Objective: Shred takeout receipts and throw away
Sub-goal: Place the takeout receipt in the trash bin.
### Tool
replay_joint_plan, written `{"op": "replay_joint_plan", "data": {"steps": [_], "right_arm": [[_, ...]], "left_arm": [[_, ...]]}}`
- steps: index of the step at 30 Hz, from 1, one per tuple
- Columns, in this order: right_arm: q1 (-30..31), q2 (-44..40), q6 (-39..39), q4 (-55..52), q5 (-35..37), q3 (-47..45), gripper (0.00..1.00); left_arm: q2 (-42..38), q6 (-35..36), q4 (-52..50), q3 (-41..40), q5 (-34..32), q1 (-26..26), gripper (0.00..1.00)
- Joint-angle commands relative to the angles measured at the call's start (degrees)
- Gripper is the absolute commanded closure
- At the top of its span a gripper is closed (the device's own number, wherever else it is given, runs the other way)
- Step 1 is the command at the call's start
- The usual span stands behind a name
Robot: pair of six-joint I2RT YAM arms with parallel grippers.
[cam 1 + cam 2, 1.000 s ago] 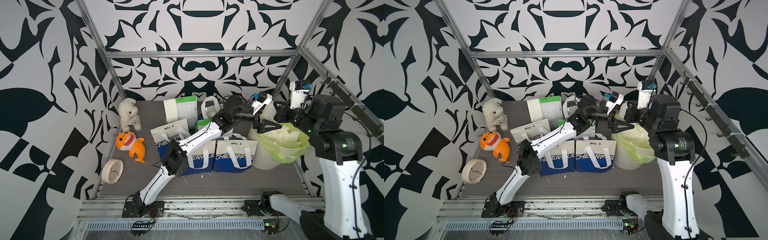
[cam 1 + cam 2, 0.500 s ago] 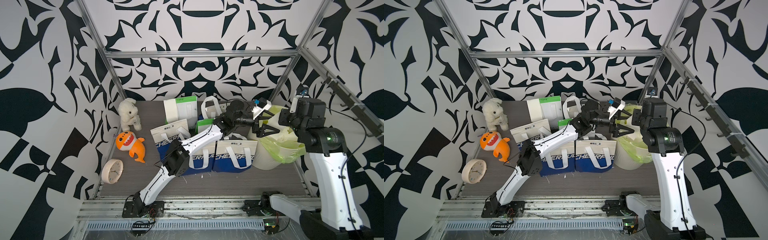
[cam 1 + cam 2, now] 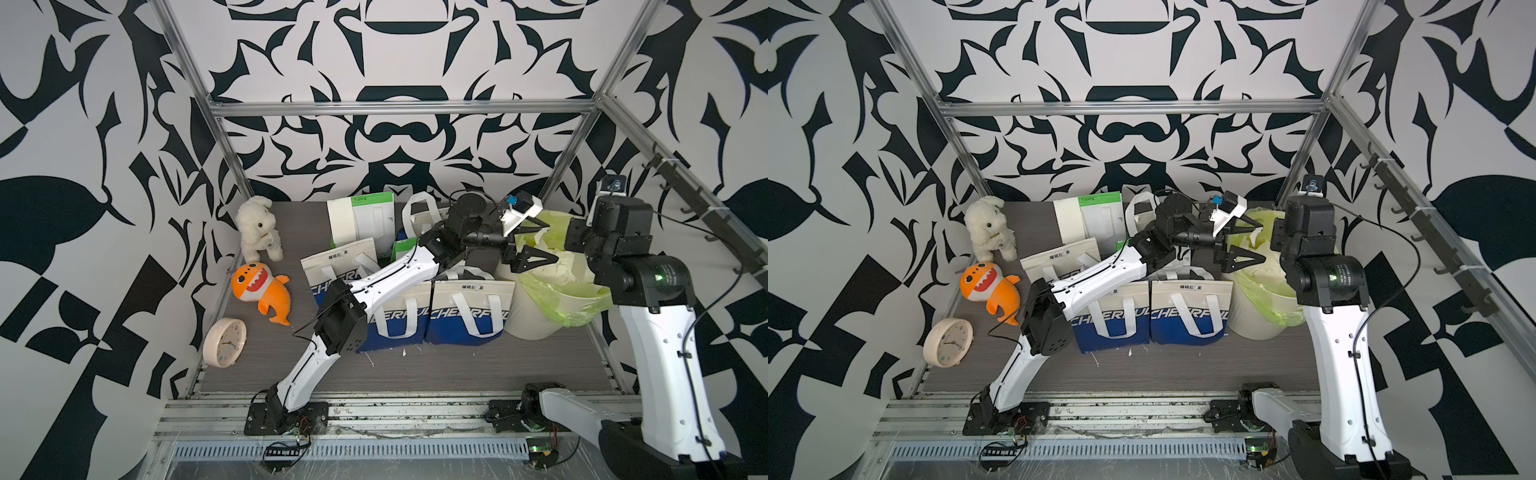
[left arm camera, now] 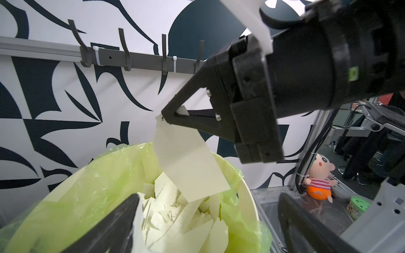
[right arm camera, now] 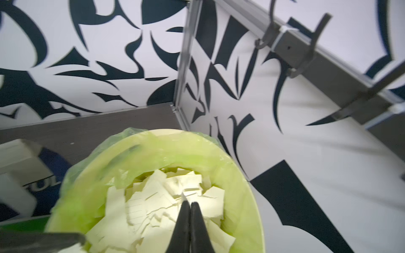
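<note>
A torn receipt piece is clamped in the shut tips of the right gripper and hangs above the green-lined bin, where more torn pieces are piled; the left gripper is held over the rim, jaws spread wide

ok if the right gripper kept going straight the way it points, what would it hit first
Probably the far side of the green-lined bin, or what's behind it: the right gripper, shut on a paper slip, points only slightly down, over the torn pieces. Depth is unclear.
</note>
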Motion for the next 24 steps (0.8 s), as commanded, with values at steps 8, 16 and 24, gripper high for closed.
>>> {"op": "replay_joint_plan", "data": {"steps": [8, 16, 24], "right_arm": [[-0.2, 0.3, 1.2, -4.1, -30.4, 10.7, 1.0], [-0.2, 0.5, 5.7, 1.7, -37.4, 5.2, 1.0], [-0.2, 1.4, 4.1, -2.4, -7.0, 3.9, 1.0]], "left_arm": [[-1.0, 0.2, 0.1, -0.6, 0.7, -0.2, 0.01], [-0.6, -1.2, 0.8, -0.1, 0.9, -0.2, 0.01], [1.3, -3.1, 2.0, 1.9, 1.0, -0.2, 0.01]]}}
